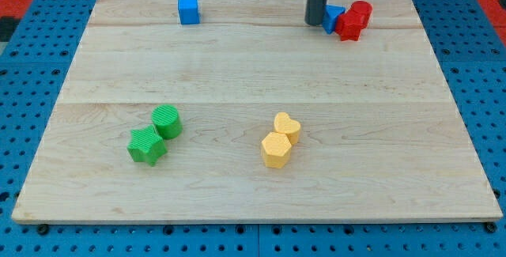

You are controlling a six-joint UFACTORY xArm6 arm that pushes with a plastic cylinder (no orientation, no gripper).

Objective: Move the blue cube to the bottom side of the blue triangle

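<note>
The blue cube (188, 9) sits near the top edge of the desk (253, 75), left of centre, well apart from everything else. The blue triangle (333, 18) lies toward the upper right, touching two red blocks (353, 20) on its right. My tip (317, 24) rests just beside the triangle's left edge, far from the cube. There are no jaws on this rod, so nothing is held. Lower left, a green cylinder (167, 121) touches a green star (147, 145). Lower centre, a yellow heart (287, 126) touches a yellow hexagon (275, 150).
</note>
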